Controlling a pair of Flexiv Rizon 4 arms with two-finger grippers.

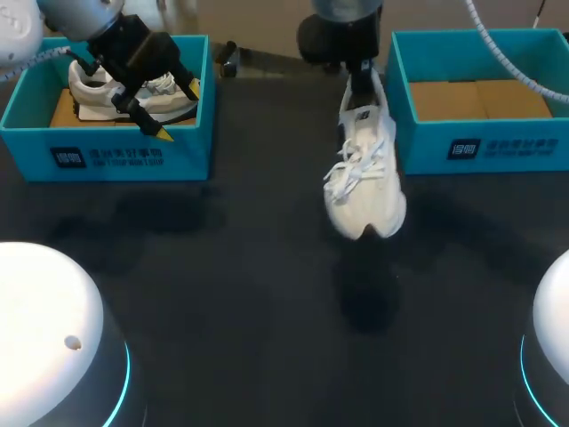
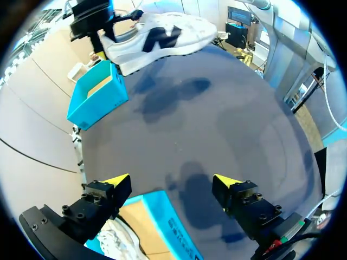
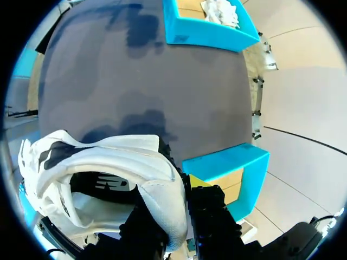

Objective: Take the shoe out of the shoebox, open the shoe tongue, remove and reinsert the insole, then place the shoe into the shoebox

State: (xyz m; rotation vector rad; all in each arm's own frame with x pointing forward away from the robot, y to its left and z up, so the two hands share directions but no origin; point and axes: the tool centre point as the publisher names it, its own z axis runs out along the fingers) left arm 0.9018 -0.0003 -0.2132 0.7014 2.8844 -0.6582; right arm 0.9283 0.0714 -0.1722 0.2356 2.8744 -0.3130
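Two blue shoeboxes stand on the dark counter [image 1: 222, 285], and there are two white shoes. The boxed shoe [image 1: 133, 93] lies in the left shoebox [image 1: 107, 156]. The held shoe [image 1: 364, 178] hangs clear of the counter between the boxes, its heel pinched by the right gripper [image 3: 179, 189]. The right shoebox [image 1: 480, 147] shows its cardboard floor. The left gripper [image 1: 180, 112] is spread wide above the left shoebox's front wall. Only the right wrist view shows the held shoe's inside; the left wrist view shows its dark side marking and its shadow.
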